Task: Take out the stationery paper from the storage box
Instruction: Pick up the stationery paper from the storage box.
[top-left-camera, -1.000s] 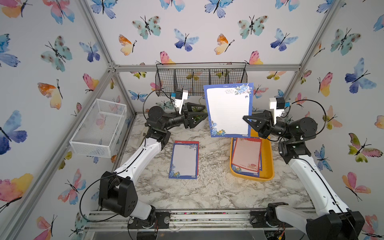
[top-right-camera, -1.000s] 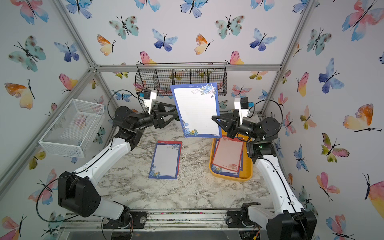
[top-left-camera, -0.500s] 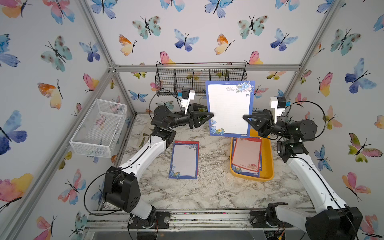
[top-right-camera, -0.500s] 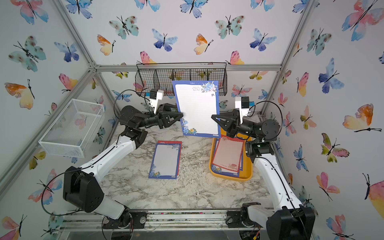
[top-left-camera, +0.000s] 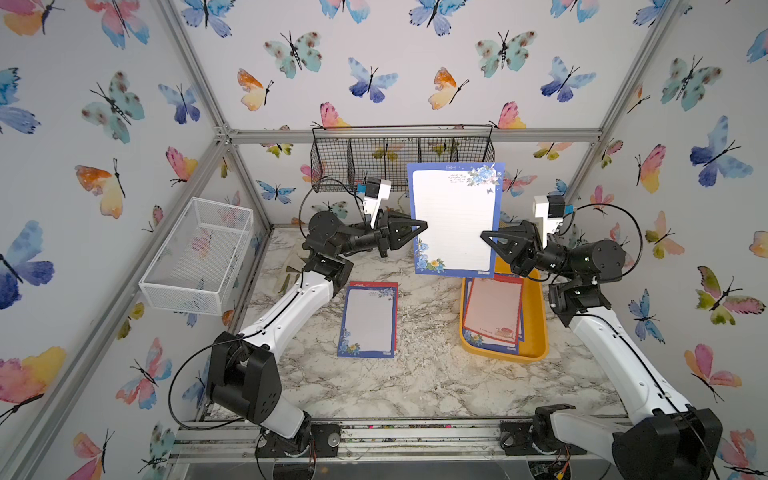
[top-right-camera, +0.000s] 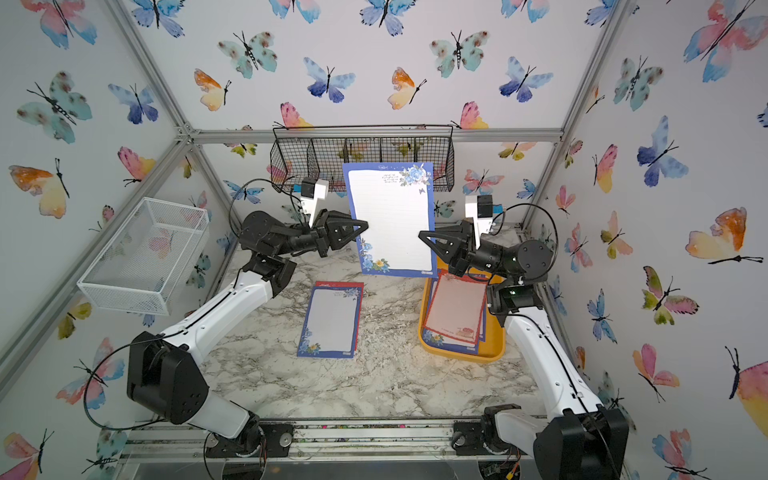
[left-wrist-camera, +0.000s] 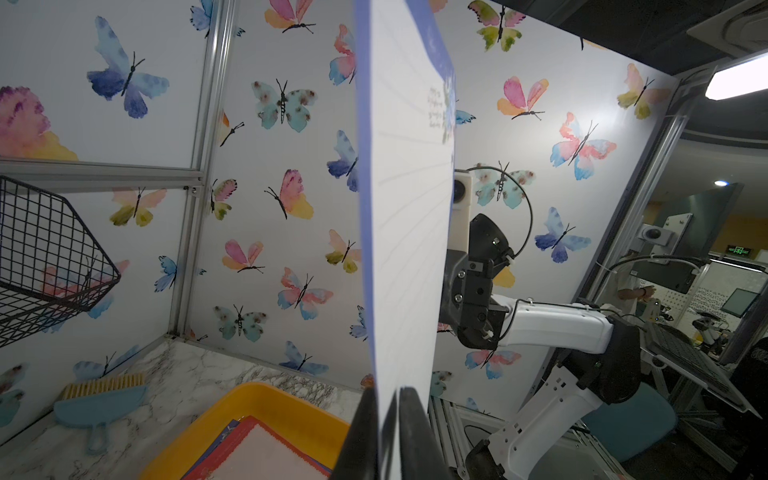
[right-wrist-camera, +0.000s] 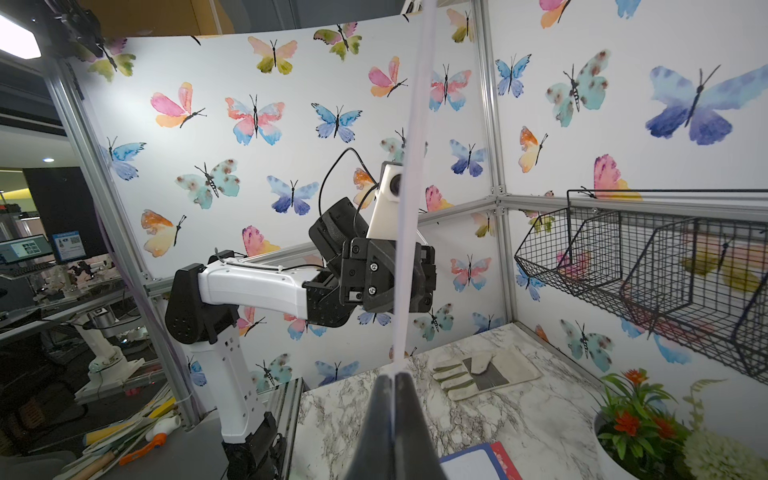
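Tabletop (top-left-camera: 419, 386): marbled. It carries the storage box on the right arm's side and two laid sheets, blue-bordered on red-bordered, flat near the middle, well apart from the box.
Storage box (top-left-camera: 536, 328): a yellow-orange tray. A stack (top-left-camera: 492, 311) of stationery paper lies inside with a red-bordered pink sheet on top, so the task looks only partly done.
Blue-bordered sheet (top-left-camera: 455, 216): out of the box and upright in the air, above the stretch between box and laid sheets. It is flat, uncreased, and caught by its two long edges.
Left pincer (top-left-camera: 424, 226): closed on the sheet's edge on the left arm's side. In the left wrist view its fingers (left-wrist-camera: 359, 436) lie along both faces of the paper (the thin dark strip on one side may only be the border).
Right pincer (top-left-camera: 483, 236): clamped shut on the opposite edge. In the right wrist view the paper runs straight up out of the closed tips.
Pinch points: this reads as a handover from right to left.
- The left grip should be firm before the right lets go.
- Neither arm should pull outward or push inward, since paper this thin would tear or buckle.
- The right should open fully and back straight off the edge.
- The left can then lower the sheet bottom edge first onto the laid sheets.
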